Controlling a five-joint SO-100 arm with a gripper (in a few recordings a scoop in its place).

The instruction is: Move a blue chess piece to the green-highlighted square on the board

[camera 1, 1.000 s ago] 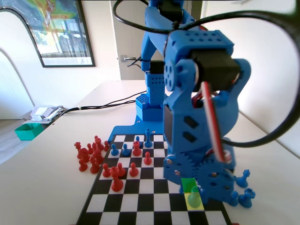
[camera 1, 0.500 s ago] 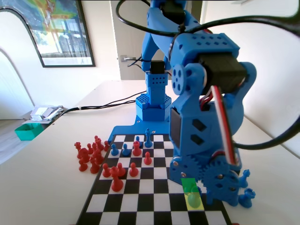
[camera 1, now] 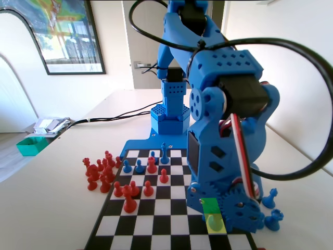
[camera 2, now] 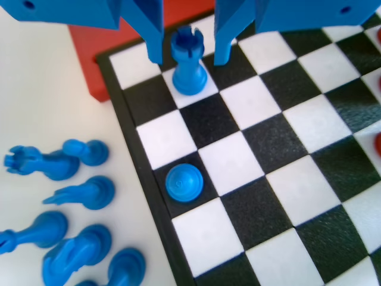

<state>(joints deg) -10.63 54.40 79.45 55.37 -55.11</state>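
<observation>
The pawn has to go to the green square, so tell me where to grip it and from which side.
Grip the pawn just under its round head, coming straight down from above. It stands upright, and the squares around it are free, so open jaws can drop on either side. The flared base is too wide and low to pinch. The hand now hangs open around the rook.

Wrist view, upper centre: blue rook (camera 2: 189, 62) upright between the open jaws of the gripper (camera 2: 188, 58). Lower left: blue pawn (camera 2: 184, 182) alone, neighbouring squares bare. Left, off-board: upright blue pieces (camera 2: 71, 208).
</observation>
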